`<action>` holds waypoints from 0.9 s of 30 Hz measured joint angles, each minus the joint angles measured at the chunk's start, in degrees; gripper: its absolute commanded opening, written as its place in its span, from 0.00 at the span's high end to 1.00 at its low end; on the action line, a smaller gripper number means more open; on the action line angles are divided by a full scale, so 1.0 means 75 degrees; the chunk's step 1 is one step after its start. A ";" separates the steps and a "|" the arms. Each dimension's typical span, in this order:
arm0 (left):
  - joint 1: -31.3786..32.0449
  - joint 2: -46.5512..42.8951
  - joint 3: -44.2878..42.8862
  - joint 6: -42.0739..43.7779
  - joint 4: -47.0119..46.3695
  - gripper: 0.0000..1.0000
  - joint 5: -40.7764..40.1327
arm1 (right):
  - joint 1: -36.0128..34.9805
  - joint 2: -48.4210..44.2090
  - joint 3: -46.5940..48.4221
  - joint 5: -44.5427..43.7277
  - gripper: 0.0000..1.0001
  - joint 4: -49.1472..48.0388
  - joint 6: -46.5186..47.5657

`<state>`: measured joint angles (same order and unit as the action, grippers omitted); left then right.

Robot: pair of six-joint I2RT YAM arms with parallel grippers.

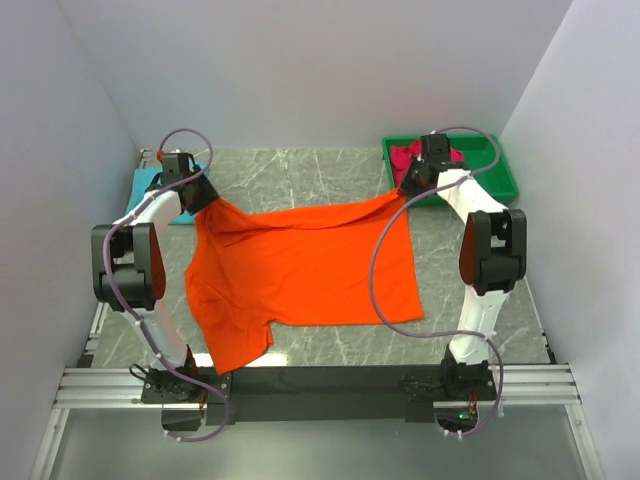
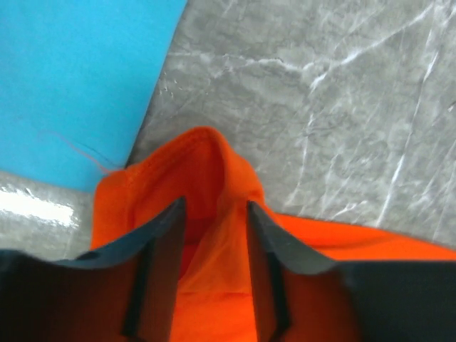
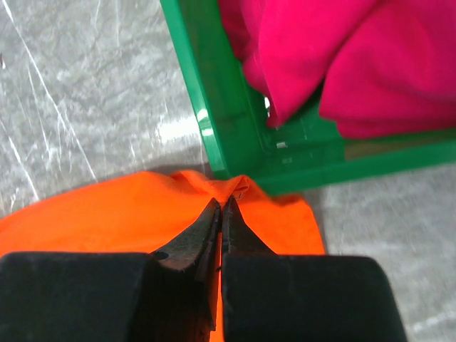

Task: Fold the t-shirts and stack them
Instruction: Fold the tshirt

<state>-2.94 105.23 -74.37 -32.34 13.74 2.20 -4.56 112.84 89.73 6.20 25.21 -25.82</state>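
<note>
The bright orange t-shirt (image 1: 300, 265) lies spread on the marble table, its far edge running between both grippers. My left gripper (image 1: 203, 197) is open around its far left corner; in the left wrist view (image 2: 214, 208) bunched orange cloth (image 2: 206, 160) fills the gap between the fingers. My right gripper (image 1: 407, 188) is shut on the far right corner (image 3: 235, 187), seen in the right wrist view (image 3: 221, 208). The turquoise-blue t-shirt (image 1: 150, 185) lies flat at the far left (image 2: 71, 71). The crimson-pink t-shirt (image 1: 410, 155) lies crumpled in the bin (image 3: 342, 57).
A green plastic bin (image 1: 500, 180) stands at the far right; its near corner (image 3: 214, 92) is just beyond my right fingertips. White walls close in the table on three sides. Light purple cables loop from both arms over the table.
</note>
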 measured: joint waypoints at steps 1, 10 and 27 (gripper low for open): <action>0.0000 0.0020 0.0009 0.0029 -0.0038 0.27 0.0006 | 0.0000 0.0099 0.0058 0.0012 1.00 -0.0058 -0.0012; 0.0026 -0.0647 0.0449 -0.0012 -0.0571 0.28 0.0006 | 0.0000 0.0262 0.0102 0.0044 1.00 -0.0242 -0.0076; 0.1131 -0.1749 0.2302 -0.0851 0.0627 0.60 -0.0921 | 0.0000 0.0248 -0.0117 0.0108 1.00 -0.0449 -0.0192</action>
<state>5.54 92.12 -57.10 -38.72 18.44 -4.71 -4.56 114.69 88.86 7.01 21.85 -27.27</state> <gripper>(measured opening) 0.407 0.010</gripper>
